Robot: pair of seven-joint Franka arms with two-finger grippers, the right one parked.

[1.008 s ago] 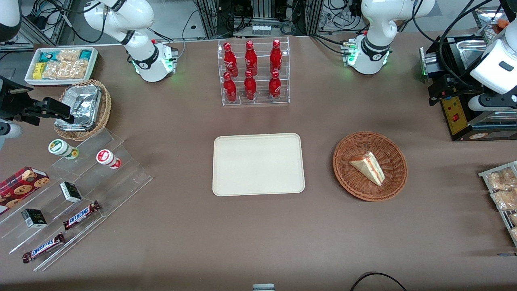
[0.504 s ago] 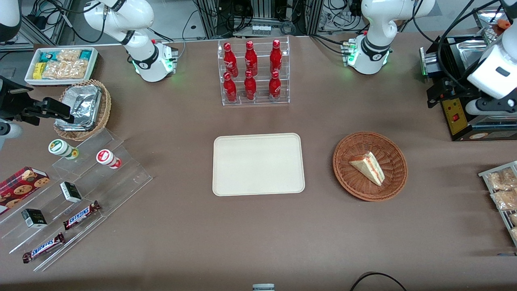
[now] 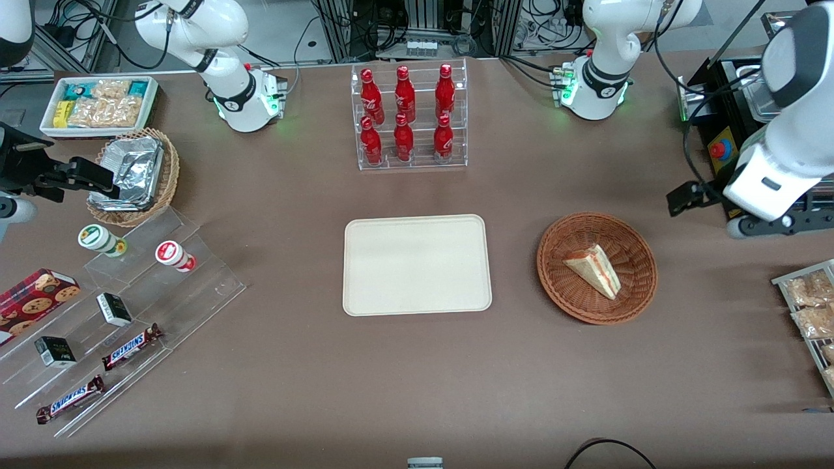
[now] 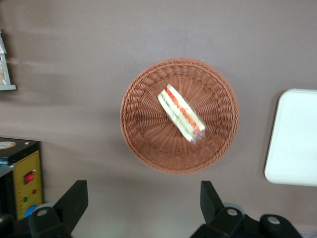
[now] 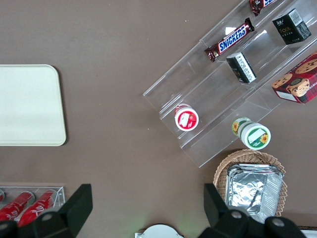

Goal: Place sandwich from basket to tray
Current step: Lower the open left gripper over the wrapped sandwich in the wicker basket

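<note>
The sandwich [image 3: 594, 270] [image 4: 181, 114], a clear-wrapped wedge with red and green filling, lies in the round brown wicker basket [image 3: 635, 296] [image 4: 143, 144]. The cream tray [image 3: 417, 264] [image 4: 294, 139] lies flat beside the basket, toward the parked arm's end, with nothing on it. My gripper [image 4: 143, 203] hangs open over bare table just outside the basket's rim, with nothing between its fingers [image 4: 74, 201]. In the front view its white hand [image 3: 762, 185] is above the table, off the basket toward the working arm's end.
A black control box [image 3: 723, 153] [image 4: 20, 176] stands close to the gripper's hand. A wire rack of snack bags [image 3: 811, 312] sits nearer the front camera. A clear rack of red bottles [image 3: 409, 117] stands farther back than the tray.
The left arm has swung away from the black control box toward the basket and nearer the front camera. Sandwich, basket and tray have not moved.
</note>
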